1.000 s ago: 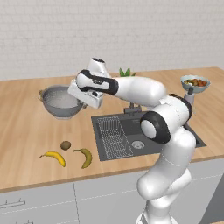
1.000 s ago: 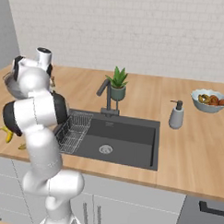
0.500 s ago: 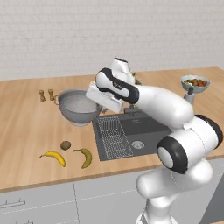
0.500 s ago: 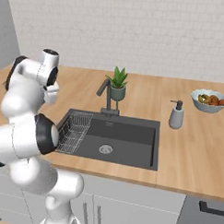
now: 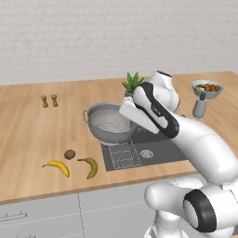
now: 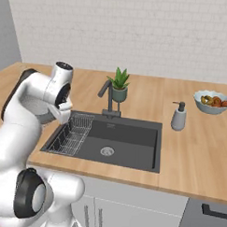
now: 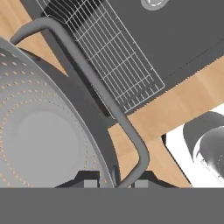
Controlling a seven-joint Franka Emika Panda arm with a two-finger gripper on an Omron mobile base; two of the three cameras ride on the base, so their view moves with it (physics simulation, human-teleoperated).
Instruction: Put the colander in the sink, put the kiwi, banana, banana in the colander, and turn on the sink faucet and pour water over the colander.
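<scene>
The grey perforated colander [image 5: 108, 122] hangs tilted in the air over the counter, its right side above the left edge of the sink [image 5: 160, 148]. My gripper [image 5: 126, 110] is shut on its right rim, beside the side handle [image 7: 92, 81]. In the hand view the colander [image 7: 39, 131] is at the left, with the wire rack [image 7: 111, 54] and the dark sink [image 7: 183, 26] above and to the right of it. On the counter in front lie the kiwi [image 5: 69, 154], a bright banana [image 5: 57, 167] and a duller banana [image 5: 91, 166]. The faucet [image 6: 107, 94] stands behind the sink [image 6: 128, 139].
A potted plant [image 6: 119, 84] stands by the faucet. A soap dispenser [image 6: 179, 116] and a pale-blue fruit bowl [image 6: 211, 102] are right of the sink. Two small shakers [image 5: 49, 101] stand at the back left. The wire rack [image 6: 72, 134] lies in the basin's left part.
The arm has swung right with the colander, carrying it from the back left of the counter to the sink's left edge. The fruit has not moved.
</scene>
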